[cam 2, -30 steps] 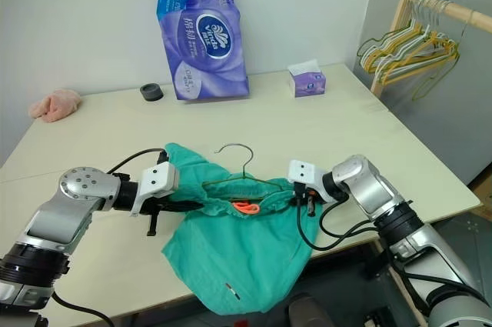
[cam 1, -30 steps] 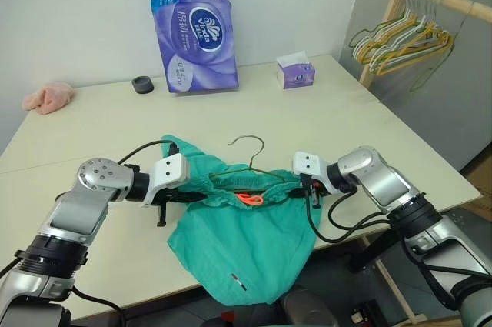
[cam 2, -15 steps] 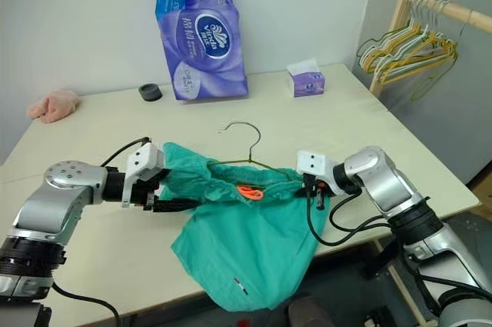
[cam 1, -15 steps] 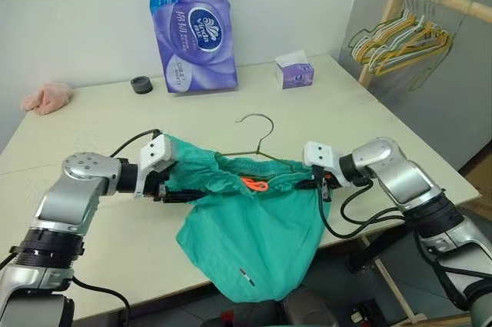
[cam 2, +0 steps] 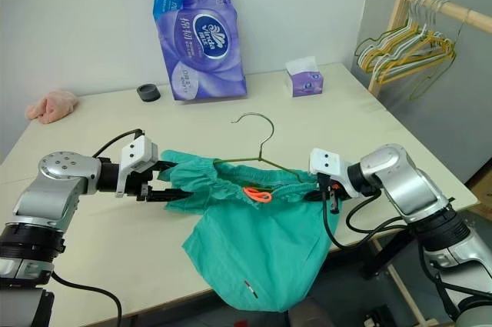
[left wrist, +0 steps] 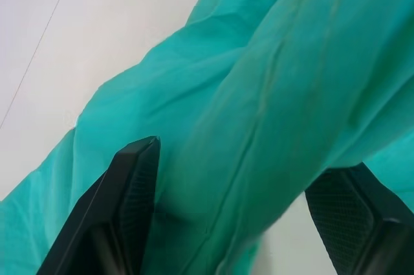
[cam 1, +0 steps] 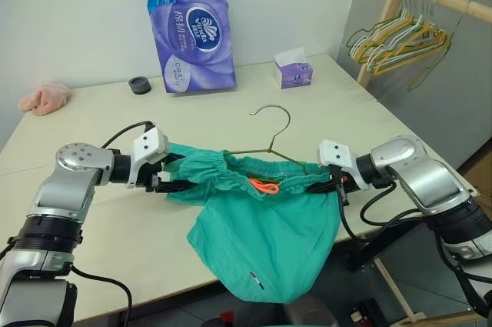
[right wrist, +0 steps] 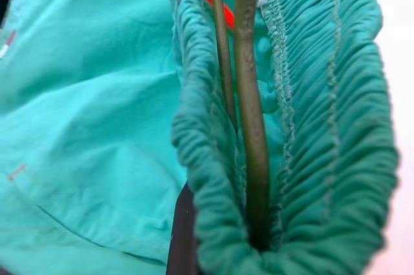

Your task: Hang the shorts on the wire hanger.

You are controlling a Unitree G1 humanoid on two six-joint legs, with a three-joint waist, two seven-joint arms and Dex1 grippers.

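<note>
a: where are the shorts (cam 1: 265, 235) now?

b: lifted above the bench's (cam 1: 92, 265) near edge, legs dangling past it, waistband stretched sideways along the wire hanger (cam 1: 270, 145).

a: claws?

b: right claw (cam 1: 336, 184) is clamped together on the waistband and wire's right end. left claw (cam 1: 171, 182) stands apart, fabric loose between its fingers. hook points toward the far edge.

Teal-green shorts (cam 1: 265, 235) with orange drawstring (cam 1: 267, 186); olive-green wire hanger (cam 1: 270, 136).
</note>
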